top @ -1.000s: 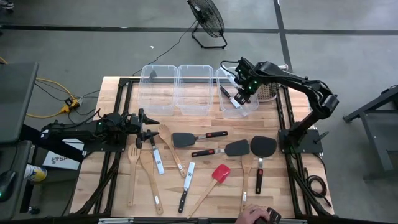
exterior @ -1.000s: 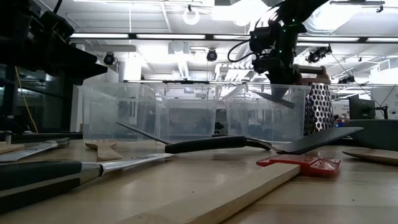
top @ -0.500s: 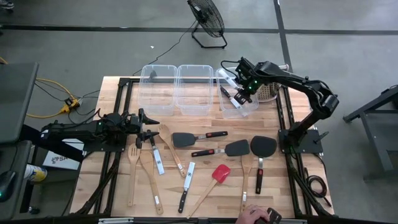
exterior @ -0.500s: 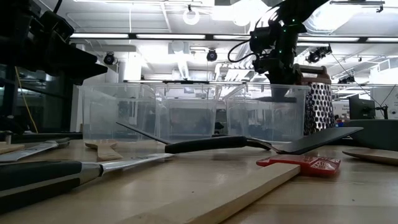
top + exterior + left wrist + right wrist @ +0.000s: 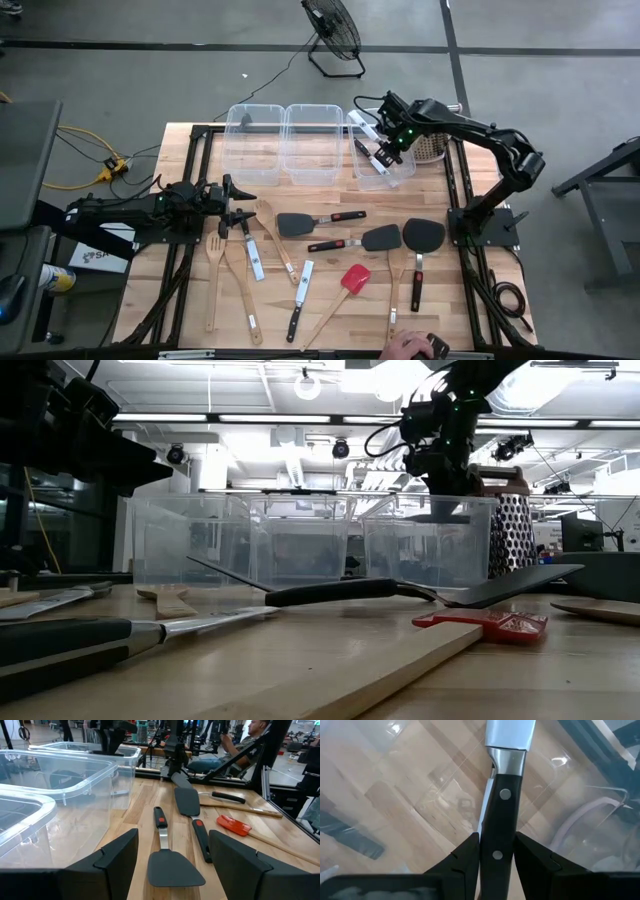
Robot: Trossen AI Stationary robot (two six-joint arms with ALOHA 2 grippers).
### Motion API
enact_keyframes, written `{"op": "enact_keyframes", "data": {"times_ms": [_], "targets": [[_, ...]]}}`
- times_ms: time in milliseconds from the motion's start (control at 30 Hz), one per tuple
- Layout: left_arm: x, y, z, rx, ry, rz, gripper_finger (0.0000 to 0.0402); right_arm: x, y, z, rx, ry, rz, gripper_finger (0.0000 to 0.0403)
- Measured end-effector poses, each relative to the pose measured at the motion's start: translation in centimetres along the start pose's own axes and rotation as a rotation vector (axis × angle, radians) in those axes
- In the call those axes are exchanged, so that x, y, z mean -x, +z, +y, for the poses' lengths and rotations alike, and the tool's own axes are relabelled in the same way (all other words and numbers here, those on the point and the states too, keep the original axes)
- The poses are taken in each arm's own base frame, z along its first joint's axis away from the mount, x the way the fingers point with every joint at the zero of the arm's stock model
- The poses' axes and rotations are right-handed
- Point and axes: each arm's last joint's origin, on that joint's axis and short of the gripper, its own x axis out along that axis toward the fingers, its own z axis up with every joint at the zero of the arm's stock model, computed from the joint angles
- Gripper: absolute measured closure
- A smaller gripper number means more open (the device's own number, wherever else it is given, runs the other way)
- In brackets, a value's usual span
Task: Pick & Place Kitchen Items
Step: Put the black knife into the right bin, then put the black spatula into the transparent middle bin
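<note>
The knife [image 5: 501, 815] lies between the right gripper [image 5: 496, 851] fingers above the bin [image 5: 377, 165], fingers close beside its black handle. They grip it. The left gripper [image 5: 172, 851] is spread wide, empty, near that bin's row.

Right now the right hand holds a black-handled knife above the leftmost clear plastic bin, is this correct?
Not quite. The right hand holds the black-handled knife above the rightmost clear plastic bin, not the leftmost one; the high view shows this. The rest is right: in the right wrist view, its fingers flank the knife's handle.
</note>
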Motion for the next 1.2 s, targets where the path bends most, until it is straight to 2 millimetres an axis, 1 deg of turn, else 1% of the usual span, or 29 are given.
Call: {"op": "enact_keyframes", "data": {"times_ms": [100, 167, 400, 533, 833, 933, 1100, 1200], "targets": [[0.0, 0.0, 0.0, 0.000, 0.000, 0.000, 0.0162, 0.1, 0.0, 0.2, 0.008, 0.001, -0.003, 0.0290], [0.0, 0.0, 0.0, 0.000, 0.000, 0.000, 0.0162, 0.3, -0.1, 0.2, 0.009, 0.003, -0.009, 0.0279], [0.0, 0.0, 0.0, 0.000, 0.000, 0.000, 0.0162, 1.4, -0.4, 0.3, 0.016, 0.002, -0.048, 0.0204], [0.0, 0.0, 0.0, 0.000, 0.000, 0.000, 0.0162, 2.6, -0.7, 0.4, 0.018, 0.005, -0.090, 0.0179], [0.0, 0.0, 0.0, 0.000, 0.000, 0.000, 0.0162, 5.7, -1.9, 1.2, 0.045, 0.025, -0.189, 0.0179], [0.0, 0.0, 0.0, 0.000, 0.000, 0.000, 0.0162, 6.9, -2.6, 1.7, 0.012, 0.052, -0.225, 0.0179], [0.0, 0.0, 0.0, 0.000, 0.000, 0.000, 0.0162, 8.7, -4.5, 3.0, -0.002, 0.150, -0.206, 0.0179], [0.0, 0.0, 0.0, 0.000, 0.000, 0.000, 0.0162, 9.4, -6.0, 4.1, -0.001, 0.165, -0.157, 0.0179]]}}
